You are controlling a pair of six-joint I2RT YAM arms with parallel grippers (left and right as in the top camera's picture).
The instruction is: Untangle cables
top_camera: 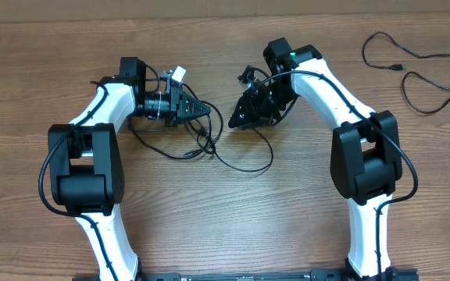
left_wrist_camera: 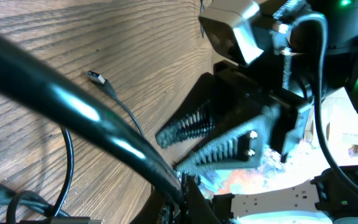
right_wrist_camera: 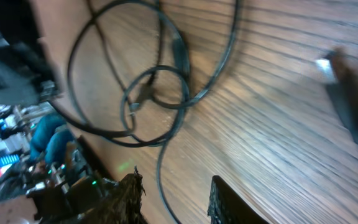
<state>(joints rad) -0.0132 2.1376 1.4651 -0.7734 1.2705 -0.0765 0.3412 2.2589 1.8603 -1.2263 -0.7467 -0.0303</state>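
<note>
Overhead, the tangled cables (top_camera: 209, 144) sit mid-table, their nearest loop just below the two grippers. The left gripper (top_camera: 206, 112) is pinched to a point, probably on a strand of the tangle, and its own cam shows the fingers shut. The right gripper (top_camera: 233, 122) faces it, just beside. The right wrist cam shows its fingers (right_wrist_camera: 131, 193) spread apart over the knot, gripping nothing. The left wrist cam catches a silver plug (left_wrist_camera: 96, 78). One separate cable (top_camera: 424, 72) lies far right, so there are two cable groups.
</note>
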